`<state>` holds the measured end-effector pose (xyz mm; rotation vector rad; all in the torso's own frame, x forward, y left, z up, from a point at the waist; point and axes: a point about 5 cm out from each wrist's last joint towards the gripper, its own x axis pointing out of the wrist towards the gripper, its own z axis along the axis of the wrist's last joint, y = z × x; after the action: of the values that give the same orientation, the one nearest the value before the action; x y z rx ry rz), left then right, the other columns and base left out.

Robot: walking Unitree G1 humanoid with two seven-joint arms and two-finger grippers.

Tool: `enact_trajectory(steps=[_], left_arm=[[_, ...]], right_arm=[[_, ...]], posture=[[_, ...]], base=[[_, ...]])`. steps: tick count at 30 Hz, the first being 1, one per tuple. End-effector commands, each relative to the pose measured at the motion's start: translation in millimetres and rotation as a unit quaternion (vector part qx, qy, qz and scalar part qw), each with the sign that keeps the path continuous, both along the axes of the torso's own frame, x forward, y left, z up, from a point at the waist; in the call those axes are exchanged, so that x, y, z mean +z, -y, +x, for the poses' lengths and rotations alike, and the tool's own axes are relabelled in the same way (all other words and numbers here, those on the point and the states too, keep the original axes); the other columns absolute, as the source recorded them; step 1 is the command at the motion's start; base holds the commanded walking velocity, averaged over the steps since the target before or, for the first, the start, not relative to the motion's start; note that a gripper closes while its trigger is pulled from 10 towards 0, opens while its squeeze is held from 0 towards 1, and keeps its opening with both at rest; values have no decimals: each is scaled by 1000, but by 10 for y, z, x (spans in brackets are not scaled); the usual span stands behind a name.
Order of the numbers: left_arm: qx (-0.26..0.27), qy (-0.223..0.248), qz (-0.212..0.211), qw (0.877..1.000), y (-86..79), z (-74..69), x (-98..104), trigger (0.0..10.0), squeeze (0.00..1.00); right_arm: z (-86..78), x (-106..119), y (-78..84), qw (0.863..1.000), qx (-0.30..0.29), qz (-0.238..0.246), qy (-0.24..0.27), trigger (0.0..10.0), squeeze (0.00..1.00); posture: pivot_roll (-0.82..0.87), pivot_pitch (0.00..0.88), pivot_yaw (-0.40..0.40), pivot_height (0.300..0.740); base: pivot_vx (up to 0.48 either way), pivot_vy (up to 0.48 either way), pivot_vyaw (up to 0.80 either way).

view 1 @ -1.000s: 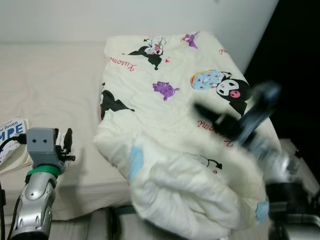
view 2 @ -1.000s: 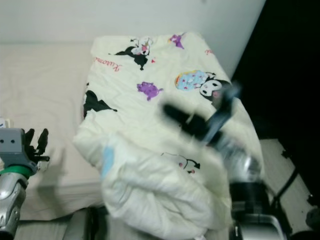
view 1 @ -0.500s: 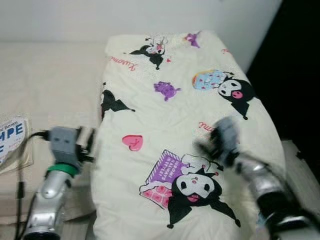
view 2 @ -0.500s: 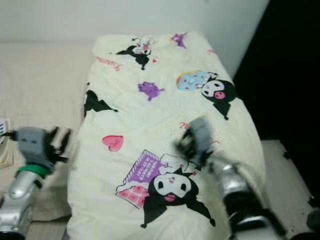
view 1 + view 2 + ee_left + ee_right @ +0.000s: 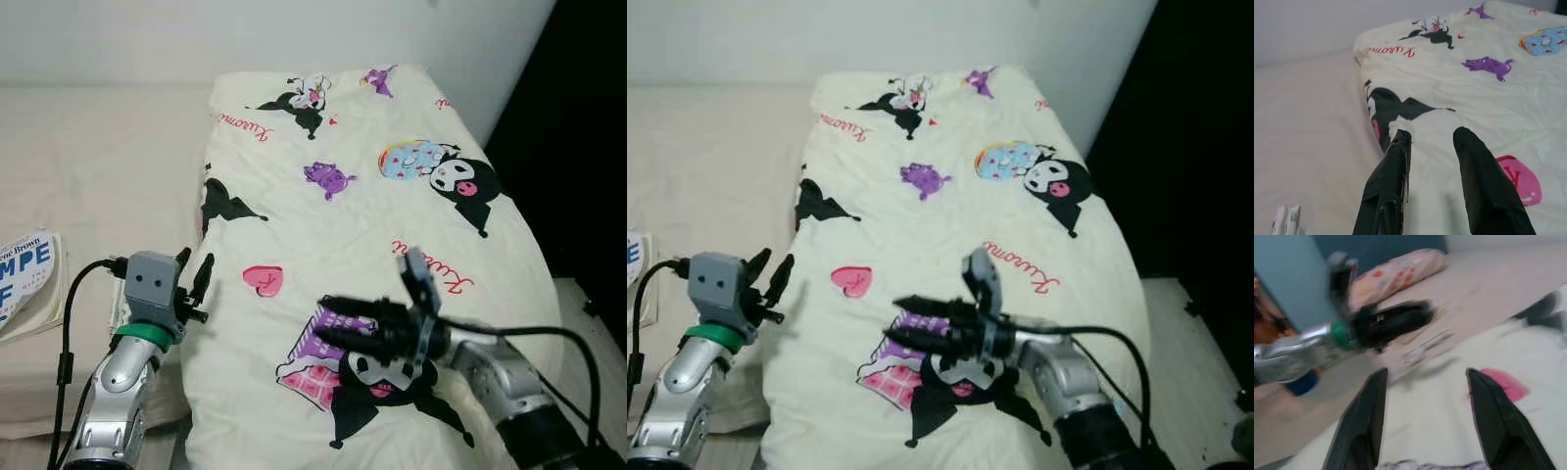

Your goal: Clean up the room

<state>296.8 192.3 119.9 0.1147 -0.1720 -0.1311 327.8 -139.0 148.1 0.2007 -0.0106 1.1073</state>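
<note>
I am looking down at the blanket (image 5: 362,245), which is lying spread flat over the bed (image 5: 98,157), filling the centre and right of the frame from the top edge down to the bottom. Its left edge is running down the middle-left of the frame, just beside my left claw (image 5: 194,284).

My main worry is that the right claw (image 5: 333,323) is hovering low over the printed cartoon patch in the lower centre. If I am lowering it carelessly, the fingers could be snagging the cloth and dragging a wrinkle back into a surface that looks smooth now. A second risk is the cable trailing from the right arm across the lower right of the frame; I judge it could be catching on the blanket's edge as the arm swings. On the left, a book (image 5: 24,284) is lying at the left edge of the frame, near the mattress border, and a wide sweep of the left arm could be knocking it off.

The left claw is standing open to a moderate gap, gripping nothing, its tips poised over the blanket's edge. The right claw is spread wide, also empty, pointing toward the left arm; I cannot tell whether its fingertips are brushing the cloth.
</note>
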Motion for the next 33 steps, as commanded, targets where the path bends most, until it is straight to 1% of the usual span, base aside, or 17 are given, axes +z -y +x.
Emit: enact_trajectory(steps=[1, 2, 3, 4, 5, 6, 7, 9, 11, 13, 15, 17, 20, 22, 24, 27, 33], left_arm=[[0, -9, 1, 1000, -18, -14, -42, 10000, 0], [0, -9, 1, 1000, -18, -14, -42, 10000, 0], [-3, -11, 3, 1000, -14, -11, -42, 10000, 0], [-3, -11, 3, 1000, -14, -11, -42, 10000, 0], [-23, -31, 29, 999, 76, -23, -121, 10000, 0], [-34, -42, 47, 997, 153, -37, -182, 10000, 0], [-35, -46, 60, 997, 215, -35, -216, 10000, 0], [-33, -48, 65, 996, 254, -30, -233, 10000, 0], [-23, -50, 61, 997, 277, 1, -231, 10000, 0], [-7, -42, 52, 998, 315, 59, -199, 10000, 0], [11, -29, 49, 998, 340, 123, -153, 10000, 0], [27, -22, 36, 999, 341, 201, -93, 10000, 0], [32, -20, 32, 999, 338, 228, -69, 10000, 0], [62, -30, 35, 997, 275, 282, -81, 10000, 0], [75, -37, 34, 996, 242, 294, -103, 10000, 0], [100, -71, 10, 992, 160, 265, -258, 10000, 0], [87, -74, 27, 993, 209, 187, -352, 10000, 0]], right_arm=[[58, -50, 115, 998, -59, -7, -5, 10000, 0], [58, -50, 115, 998, -59, -7, -5, 10000, 0], [173, -50, 181, 992, -124, -14, -5, 10000, 0], [173, -50, 181, 992, -124, -14, -5, 10000, 0], [298, -128, 357, 968, -246, -56, -13, 10000, 0], [341, -188, 467, 944, -322, -71, -23, 10000, 0], [328, -228, 505, 931, -359, -64, -30, 10000, 0], [303, -253, 510, 924, -376, -54, -33, 10000, 0], [251, -302, 454, 925, -376, -42, -35, 10000, 0], [127, -455, 374, 918, -392, -22, -58, 10000, 0], [32, -627, 320, 905, -419, -22, -69, 10000, 0], [-50, -780, 242, 898, -432, -37, -72, 10000, 0], [-73, -827, 211, 896, -435, -41, -73, 10000, 0], [-112, -907, 157, 886, -455, -42, -75, 10000, 0], [-122, -923, 148, 883, -461, -42, -76, 10000, 0], [-152, -958, 159, 871, -483, -45, -80, 10000, 0], [-151, -966, 133, 868, -488, -42, -79, 10000, 0]], posture=[[56, 8, 67, 557], [56, 8, 67, 557], [56, 8, 67, 557], [56, 8, 67, 557], [58, 6, 62, 557], [60, 7, 51, 557], [60, 7, 51, 557], [58, 6, 46, 557], [56, 3, 45, 557], [51, 0, 44, 557], [51, 0, 47, 566], [47, 0, 59, 576], [47, 0, 59, 581], [30, 0, 77, 591], [30, 0, 77, 596], [15, 0, 87, 611], [21, 0, 84, 636]], base=[[0, 0, 0], [0, 0, 0], [0, 0, 0], [0, 0, 0], [0, 0, 0], [0, 0, 0], [0, 0, 0], [0, 0, 0], [0, 0, 0], [0, 0, 0], [0, 0, 0], [0, 0, 0], [0, 0, 0], [0, 0, 0], [0, 0, 0], [0, 0, 0], [0, 0, 0]])
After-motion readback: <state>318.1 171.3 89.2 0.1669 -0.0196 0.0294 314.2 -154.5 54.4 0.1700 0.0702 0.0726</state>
